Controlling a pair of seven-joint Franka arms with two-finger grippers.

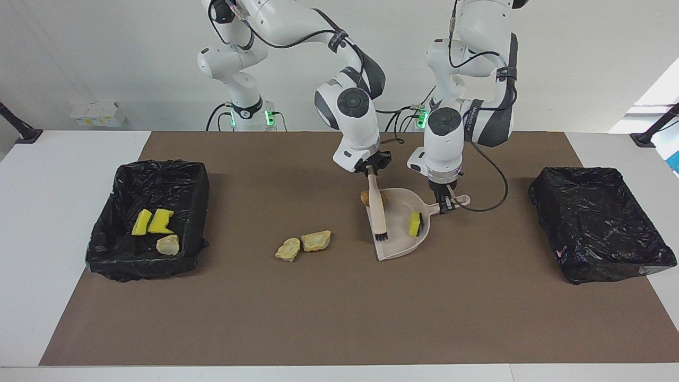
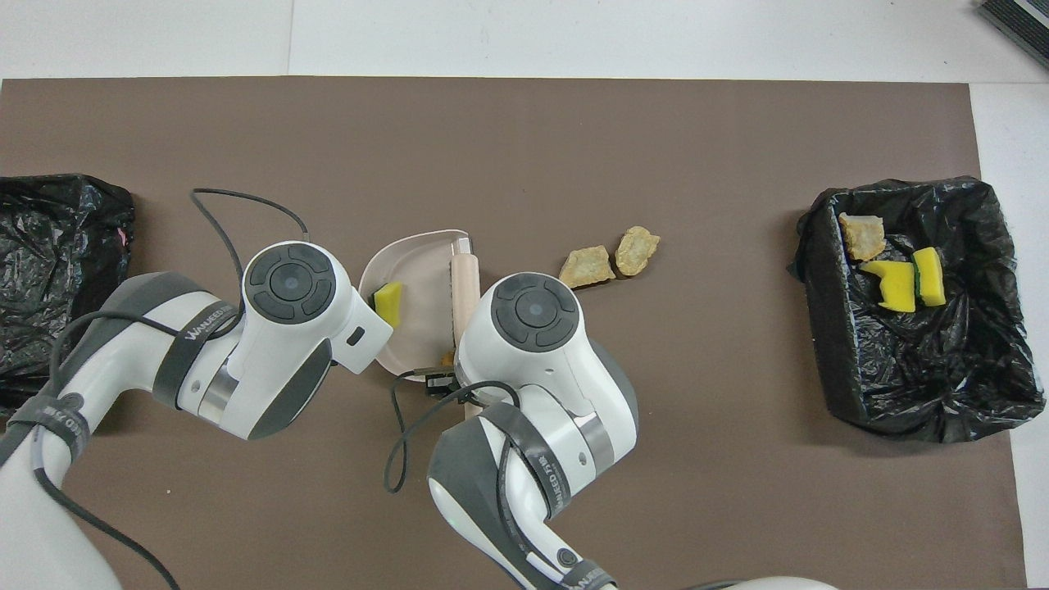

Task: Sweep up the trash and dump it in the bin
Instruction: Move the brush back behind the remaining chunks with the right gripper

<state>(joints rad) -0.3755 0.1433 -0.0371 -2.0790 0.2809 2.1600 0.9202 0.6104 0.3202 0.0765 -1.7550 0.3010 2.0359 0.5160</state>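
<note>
Though the trash looks light and springy, the sponge wedges soft and the wrinkly lumps likely to roll or skid under bristles, none of it wants pinching; judged best pushed low from the side away from the pan.

Right gripper [image 1: 372,171] pinched on the brush [image 1: 377,212] handle, bristles down at the dustpan [image 1: 398,246] mouth. Left gripper [image 1: 449,203] clamped on the dustpan's handle, pan flat on the brown mat [image 1: 339,318] near its middle.

Dustpan holds one yellow-green sponge wedge [image 1: 415,224] against its back wall and the brown oval lump [image 1: 366,199] at the edge nearest the robots, partly hidden by the brush.

Two beige lumps [image 1: 303,245] lie side by side on the mat, unswept, toward the right arm's end from the pan mouth.

Bin at the right arm's end [image 1: 148,223], black-lined: two sponge wedges [image 1: 153,222], one pale lump [image 1: 168,244]. Bin at the left arm's end [image 1: 599,228]: nothing visible inside.
</note>
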